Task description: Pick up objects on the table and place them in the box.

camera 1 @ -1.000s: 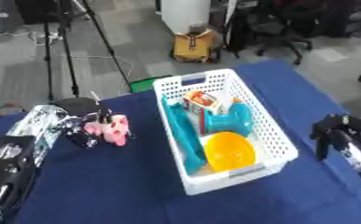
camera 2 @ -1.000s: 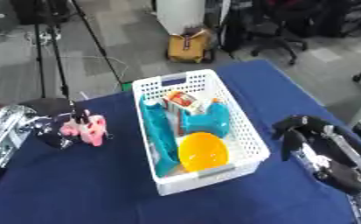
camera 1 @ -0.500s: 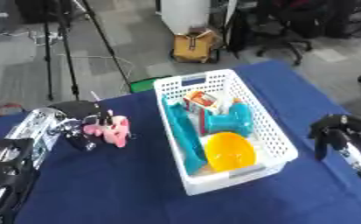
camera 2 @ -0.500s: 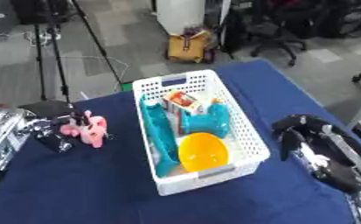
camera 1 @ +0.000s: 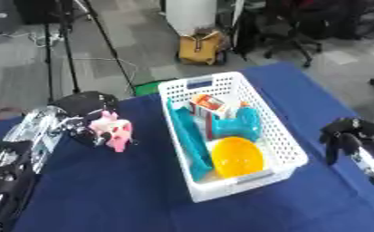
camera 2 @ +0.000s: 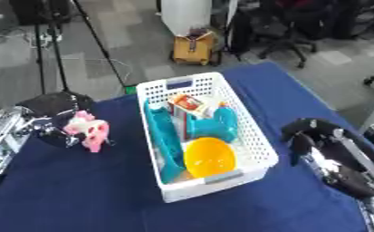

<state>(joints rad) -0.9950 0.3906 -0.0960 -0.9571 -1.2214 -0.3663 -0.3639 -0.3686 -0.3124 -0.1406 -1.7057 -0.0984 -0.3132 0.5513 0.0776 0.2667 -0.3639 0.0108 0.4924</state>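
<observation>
**Pink toy at my left hand, basket waiting to its right**

Pink plastic toy point(camera 1: 110, 130), lumpy, with short legs, sits at my left hand point(camera 1: 77, 122), well to the left of the white basket point(camera 1: 289, 149). My fingers are curled round its near side. Compared with a second ago the toy sits a touch higher and closer against the hand, and it seems tilted. I judge the grasp is not yet made and the lift has not started, though I cannot tell whether the feet are clear of the blue cloth point(camera 1: 126, 195).

Meaning for the task: this looks like the last loose thing on the cloth. The basket already holds a yellow bowl point(camera 1: 236, 157) at its near end, teal pieces point(camera 1: 188, 141) along its left wall and centre, and a small carton point(camera 1: 210, 104) toward its far end.

My right hand point(camera 2: 313, 138) hangs to the right of the basket, fingers curled downward, holding nothing, in much the same spot as before.

Edges and room:
- Open cloth lies between toy and basket; nothing is in the path.
- The basket's left wall must be cleared from above.
- The most free space inside is at the far right corner, beside the carton.
- The table's far edge runs just behind my left hand; floor and a tripod leg point(camera 1: 110, 47) lie beyond.
</observation>
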